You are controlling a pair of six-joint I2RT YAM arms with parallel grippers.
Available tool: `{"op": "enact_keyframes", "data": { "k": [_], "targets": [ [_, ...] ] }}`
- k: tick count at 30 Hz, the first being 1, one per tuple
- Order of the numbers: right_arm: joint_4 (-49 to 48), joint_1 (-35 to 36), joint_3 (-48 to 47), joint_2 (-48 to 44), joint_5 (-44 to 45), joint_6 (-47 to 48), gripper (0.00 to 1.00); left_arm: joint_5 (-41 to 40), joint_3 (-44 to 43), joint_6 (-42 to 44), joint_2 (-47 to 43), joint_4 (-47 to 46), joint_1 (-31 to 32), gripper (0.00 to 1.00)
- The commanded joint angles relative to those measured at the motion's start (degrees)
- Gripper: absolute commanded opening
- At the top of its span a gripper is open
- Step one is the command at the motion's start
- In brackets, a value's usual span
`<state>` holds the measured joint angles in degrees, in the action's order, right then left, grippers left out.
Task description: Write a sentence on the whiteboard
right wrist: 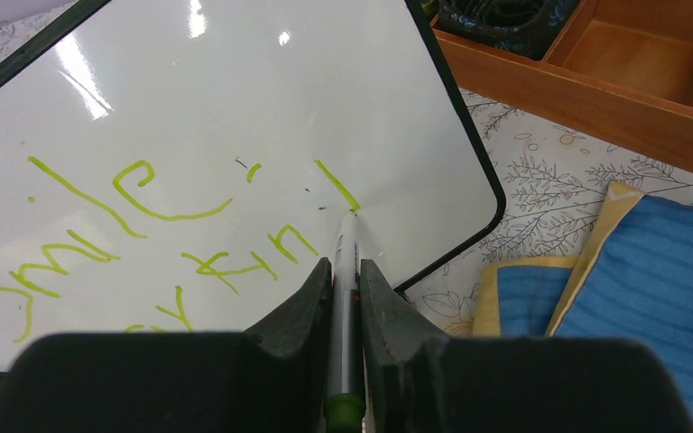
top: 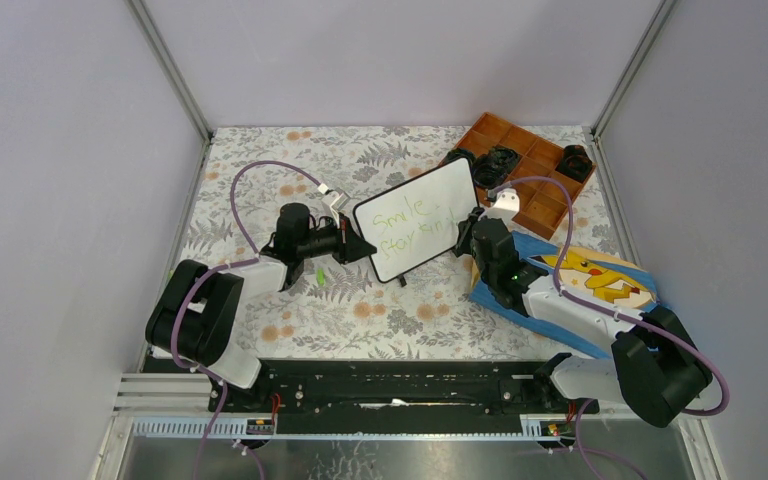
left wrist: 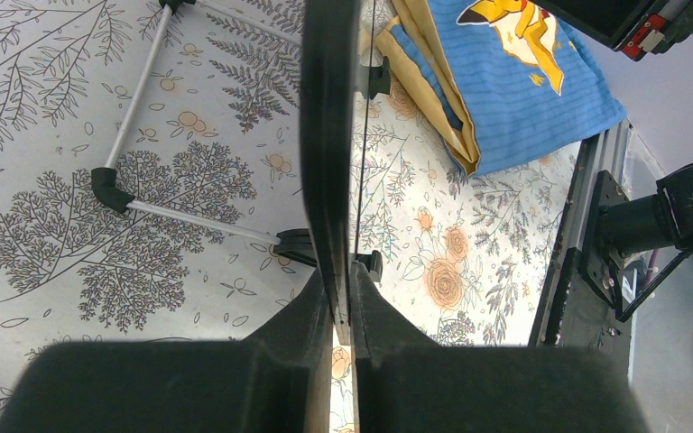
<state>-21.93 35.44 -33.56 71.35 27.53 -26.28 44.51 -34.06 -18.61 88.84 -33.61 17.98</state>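
The whiteboard (top: 415, 220) stands tilted in mid table, its black-framed face also filling the right wrist view (right wrist: 235, 99). Green handwriting (top: 410, 225) runs in two lines across it; the same green strokes (right wrist: 171, 212) show partly, the last one a short slanted line. My left gripper (top: 345, 243) is shut on the board's left edge (left wrist: 329, 135), seen edge-on between its fingers (left wrist: 343, 293). My right gripper (top: 472, 228) is shut on a silver marker with a green end (right wrist: 346, 271). Its tip touches the board at the end of the last stroke.
A blue Pikachu cloth (top: 600, 280) lies under the right arm, also in the left wrist view (left wrist: 514, 72). A wooden compartment tray (top: 530, 165) with black items stands at the back right. A green cap (top: 319, 275) lies by the left arm. A white stand frame (left wrist: 144, 126) lies behind the board.
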Motion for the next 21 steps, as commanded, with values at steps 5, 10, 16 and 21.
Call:
{"op": "enact_keyframes", "data": {
  "k": [5, 10, 16, 21],
  "targets": [
    [-3.12, -0.37, -2.92, -1.3, -3.32, 0.09, 0.0, -3.38, 0.85, 4.11, 1.53, 7.77, 0.87, 0.0],
    [-3.38, -0.27, -2.98, -1.46, -4.68, -0.08, 0.0, -3.48, 0.87, 4.19, 1.46, 7.81, 0.98, 0.0],
    [-2.62, -0.28, -2.32, -1.73, -6.3, -0.33, 0.0, -3.56, 0.89, 4.27, 1.52, 7.85, 1.01, 0.0],
    [-1.88, -0.28, -0.52, -1.99, -7.28, -1.0, 0.0, -3.58, 0.84, 4.29, 1.56, 7.94, 1.09, 0.0]
  ]
}}
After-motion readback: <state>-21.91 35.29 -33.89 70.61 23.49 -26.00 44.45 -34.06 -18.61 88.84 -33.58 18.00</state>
